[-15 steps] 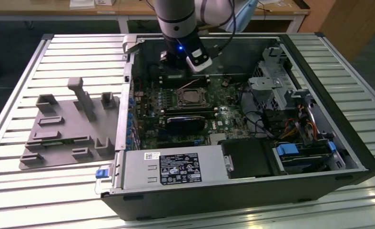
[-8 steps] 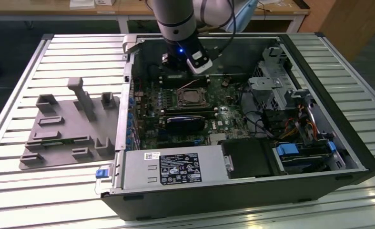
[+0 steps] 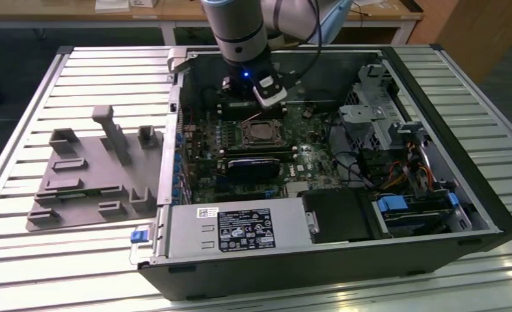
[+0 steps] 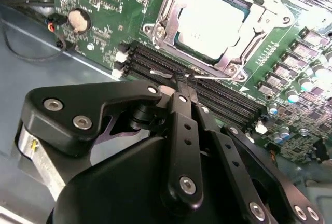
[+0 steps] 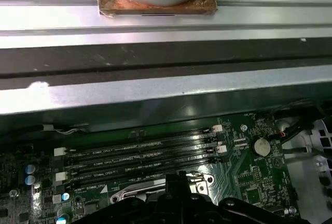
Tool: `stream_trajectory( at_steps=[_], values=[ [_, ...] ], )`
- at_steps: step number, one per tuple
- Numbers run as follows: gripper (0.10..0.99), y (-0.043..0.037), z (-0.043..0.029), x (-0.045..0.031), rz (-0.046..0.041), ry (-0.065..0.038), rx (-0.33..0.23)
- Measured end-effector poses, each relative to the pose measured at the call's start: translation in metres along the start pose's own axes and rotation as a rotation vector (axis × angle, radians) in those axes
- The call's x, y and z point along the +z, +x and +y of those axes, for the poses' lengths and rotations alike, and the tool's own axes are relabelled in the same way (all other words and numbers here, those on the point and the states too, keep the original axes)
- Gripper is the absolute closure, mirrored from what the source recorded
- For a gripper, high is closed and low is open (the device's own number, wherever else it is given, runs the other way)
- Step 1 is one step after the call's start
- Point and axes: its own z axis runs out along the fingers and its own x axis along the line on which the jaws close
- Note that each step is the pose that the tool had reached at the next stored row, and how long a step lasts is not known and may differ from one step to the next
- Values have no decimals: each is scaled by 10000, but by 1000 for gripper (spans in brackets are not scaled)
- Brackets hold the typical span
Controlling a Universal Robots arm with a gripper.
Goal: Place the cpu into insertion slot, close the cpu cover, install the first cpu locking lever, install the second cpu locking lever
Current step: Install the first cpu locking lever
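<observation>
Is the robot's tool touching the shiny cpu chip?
Apart. In the second wrist view the tool ends over the memory slots, and the cpu lies beyond them with a clear gap between.

Ext view: even overhead light, bright sheen on table slats (image 3: 56, 266) at the front. PC case (image 3: 464, 195) interior dim, shadowed under the arm. Second wrist view: cpu (image 4: 215, 19) top washed out w/ glare; gripper (image 4: 182, 81) close to lens, slightly soft. First wrist view: case wall (image 5: 155, 92) streaked w/ reflection, board below dim.

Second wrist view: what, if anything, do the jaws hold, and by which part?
The gripper seems to pinch the thin wire locking lever partway along its rod.
</observation>
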Motion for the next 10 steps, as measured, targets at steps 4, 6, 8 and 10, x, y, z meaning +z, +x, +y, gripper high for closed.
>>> stream_trajectory(
  at_steps=[4,6,8,10],
  values=[
    [980,7,-9,31,-86,68,310],
    [980,9,-11,43,-134,107,490],
    [980,11,-10,52,-171,137,624],
    [980,13,-6,62,-199,157,722]
  ],
)
